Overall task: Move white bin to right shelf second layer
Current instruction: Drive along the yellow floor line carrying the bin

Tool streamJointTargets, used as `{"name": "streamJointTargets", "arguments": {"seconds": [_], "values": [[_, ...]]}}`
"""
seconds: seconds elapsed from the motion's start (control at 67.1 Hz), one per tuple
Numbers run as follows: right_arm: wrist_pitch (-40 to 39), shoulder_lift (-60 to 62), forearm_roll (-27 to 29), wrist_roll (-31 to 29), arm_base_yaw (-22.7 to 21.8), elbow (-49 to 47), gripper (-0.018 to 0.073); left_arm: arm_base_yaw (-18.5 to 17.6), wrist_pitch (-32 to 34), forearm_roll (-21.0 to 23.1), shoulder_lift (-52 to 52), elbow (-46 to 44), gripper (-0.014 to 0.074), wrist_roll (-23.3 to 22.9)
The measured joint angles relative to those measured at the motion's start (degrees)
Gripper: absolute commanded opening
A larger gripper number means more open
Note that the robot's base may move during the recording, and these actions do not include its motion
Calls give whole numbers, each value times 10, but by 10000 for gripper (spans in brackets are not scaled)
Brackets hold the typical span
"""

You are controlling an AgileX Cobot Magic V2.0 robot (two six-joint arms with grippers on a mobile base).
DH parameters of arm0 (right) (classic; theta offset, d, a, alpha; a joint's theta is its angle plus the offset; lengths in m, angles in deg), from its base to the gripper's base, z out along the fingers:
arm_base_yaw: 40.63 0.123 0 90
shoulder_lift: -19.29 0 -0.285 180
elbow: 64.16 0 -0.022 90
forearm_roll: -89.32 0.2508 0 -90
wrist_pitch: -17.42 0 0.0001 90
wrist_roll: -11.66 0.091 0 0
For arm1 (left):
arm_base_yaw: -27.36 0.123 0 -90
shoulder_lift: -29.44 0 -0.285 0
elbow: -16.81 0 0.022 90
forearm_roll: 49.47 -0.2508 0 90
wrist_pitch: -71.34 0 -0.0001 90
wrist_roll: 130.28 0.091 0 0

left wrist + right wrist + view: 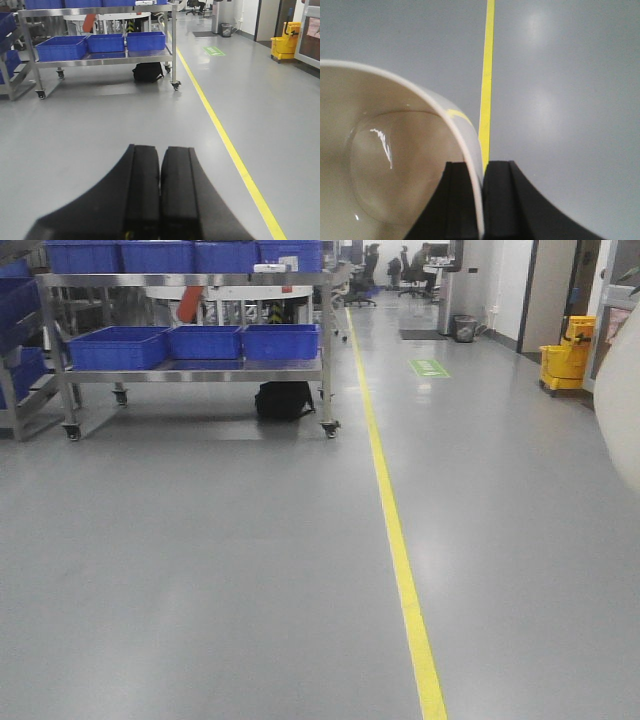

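The white bin (375, 165) is a cream-white tub; my right gripper (481, 167) is shut on its rim, one finger inside the wall and one outside, holding it tilted above the grey floor. Part of the bin's side shows at the right edge of the front view (620, 420). My left gripper (160, 152) is shut and empty, pointing out over the floor. The right shelf with its roller-track second layer is out of view.
A wheeled steel cart (190, 370) with blue crates (205, 340) stands far left, a black bag (284, 400) under it. A yellow floor line (400, 560) runs ahead. A yellow mop bucket (568, 355) is far right. Another rack (15, 370) sits at the left edge.
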Motion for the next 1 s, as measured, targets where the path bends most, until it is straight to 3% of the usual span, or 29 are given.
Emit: {"name": "streamJointTargets", "arguments": {"seconds": [0.998], "values": [[1, 0, 0, 0, 0, 0, 88, 0, 0, 0, 0, 0, 85, 0]]}}
